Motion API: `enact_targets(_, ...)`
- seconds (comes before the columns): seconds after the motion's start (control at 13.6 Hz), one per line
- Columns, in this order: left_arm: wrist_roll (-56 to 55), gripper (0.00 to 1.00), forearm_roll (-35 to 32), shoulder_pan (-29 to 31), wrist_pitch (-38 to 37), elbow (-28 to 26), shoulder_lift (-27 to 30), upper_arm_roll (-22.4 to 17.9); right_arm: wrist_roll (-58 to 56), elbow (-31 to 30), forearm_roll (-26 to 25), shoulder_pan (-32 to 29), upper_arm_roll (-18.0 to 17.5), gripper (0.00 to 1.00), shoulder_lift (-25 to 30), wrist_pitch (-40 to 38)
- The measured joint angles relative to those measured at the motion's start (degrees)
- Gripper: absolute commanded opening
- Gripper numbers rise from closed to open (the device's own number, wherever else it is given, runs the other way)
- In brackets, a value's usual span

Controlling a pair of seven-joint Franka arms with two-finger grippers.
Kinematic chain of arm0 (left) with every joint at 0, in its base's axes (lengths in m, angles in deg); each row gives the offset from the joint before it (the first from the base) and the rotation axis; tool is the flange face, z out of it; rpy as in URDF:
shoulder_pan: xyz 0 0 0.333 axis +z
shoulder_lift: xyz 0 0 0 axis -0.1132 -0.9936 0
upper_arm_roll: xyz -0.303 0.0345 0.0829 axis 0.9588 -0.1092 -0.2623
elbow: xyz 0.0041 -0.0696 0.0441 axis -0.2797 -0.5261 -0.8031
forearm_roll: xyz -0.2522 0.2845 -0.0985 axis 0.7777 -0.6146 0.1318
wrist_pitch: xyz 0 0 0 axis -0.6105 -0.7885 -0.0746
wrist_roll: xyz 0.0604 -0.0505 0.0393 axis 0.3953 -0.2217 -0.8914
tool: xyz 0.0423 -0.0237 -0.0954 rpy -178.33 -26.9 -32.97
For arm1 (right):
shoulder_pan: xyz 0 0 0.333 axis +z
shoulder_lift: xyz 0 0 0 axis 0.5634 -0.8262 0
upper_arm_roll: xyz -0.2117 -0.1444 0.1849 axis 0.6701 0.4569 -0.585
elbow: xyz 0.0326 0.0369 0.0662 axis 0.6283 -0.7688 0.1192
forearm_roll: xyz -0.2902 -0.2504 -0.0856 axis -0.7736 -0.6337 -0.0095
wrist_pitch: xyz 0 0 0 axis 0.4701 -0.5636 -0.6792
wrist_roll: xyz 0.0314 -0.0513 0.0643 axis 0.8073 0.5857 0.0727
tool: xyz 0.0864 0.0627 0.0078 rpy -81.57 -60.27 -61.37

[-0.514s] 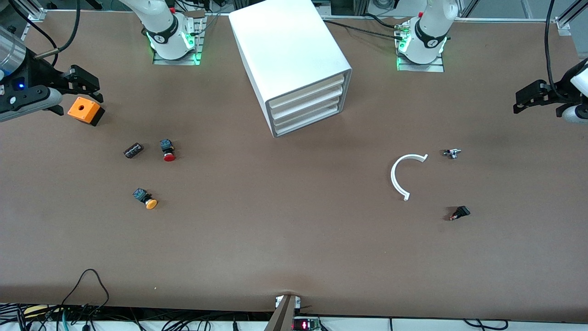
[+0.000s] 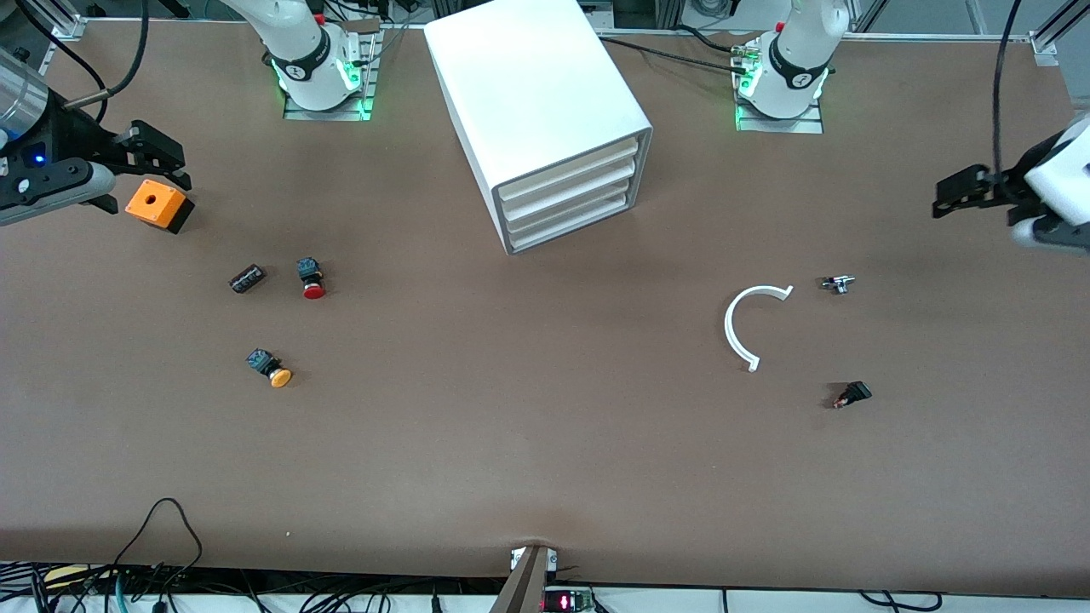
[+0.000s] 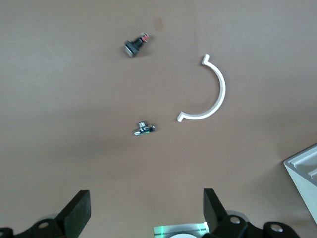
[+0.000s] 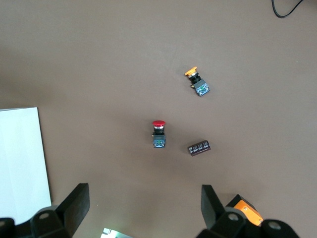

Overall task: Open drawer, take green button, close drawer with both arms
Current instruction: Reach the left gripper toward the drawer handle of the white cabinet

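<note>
Drawers: four white tray drawers (image 2: 569, 189) are stacked in the cabinet's front, all pushed in flush; no gap is seen at any of them
Green button: not seen in any view; only closed drawer fronts are shown, so its place cannot be told
Cabinet: a white box cabinet (image 2: 532, 94) is set on the brown table (image 2: 528, 426) between the two arm bases, with its front turned toward the front camera and angled toward the left arm's end
Left gripper: the left gripper (image 2: 960, 189) is held in the air over the table's edge at the left arm's end, well apart from the cabinet; its fingers (image 3: 75, 214) are spread wide and nothing is gripped
Right gripper: the right gripper (image 2: 162, 157) is held at the right arm's end, high above the table where an orange box (image 2: 156, 204) with a round hole in its top lies; its fingers (image 4: 74, 201) are spread wide and nothing is gripped
Right arm's end: a red-capped button (image 2: 312, 279) is laid beside a small dark cylinder (image 2: 247, 278); an orange-capped button (image 2: 270, 369) is laid nearer to the front camera than both
Left arm's end: a white half-ring (image 2: 742, 328) is laid flat, with a small metal part (image 2: 838, 283) beside it and a small black switch (image 2: 852, 394) nearer to the front camera
</note>
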State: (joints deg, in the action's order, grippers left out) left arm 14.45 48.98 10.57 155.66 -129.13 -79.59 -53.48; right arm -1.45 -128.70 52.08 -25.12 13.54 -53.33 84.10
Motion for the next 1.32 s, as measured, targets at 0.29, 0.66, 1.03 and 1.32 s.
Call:
enact_targets(0.29,3.86,1.0,10.28,-0.95,-5.7,-0.2,-8.52,2.3,0.01,0.01,0.0,-0.01,0.01,1.0,-0.01,0.0)
enact_targets(0.66,6.93,1.0,27.36,-2.32,-6.79,-0.41,-20.38,6.6,0.01,0.02,-0.01,-0.01,0.01,1.0,-0.01,0.0)
enact_targets(1.03,11.91,0.99,39.42,-4.48,-5.05,-0.44,-29.92,7.11,0.01,0.04,-0.02,-0.01,0.01,1.0,-0.01,-0.01)
enact_targets(1.32,28.22,0.94,48.19,-6.0,-0.6,-2.14,-36.43,7.23,0.02,0.04,-0.01,-0.01,0.01,1.0,-0.01,-0.01)
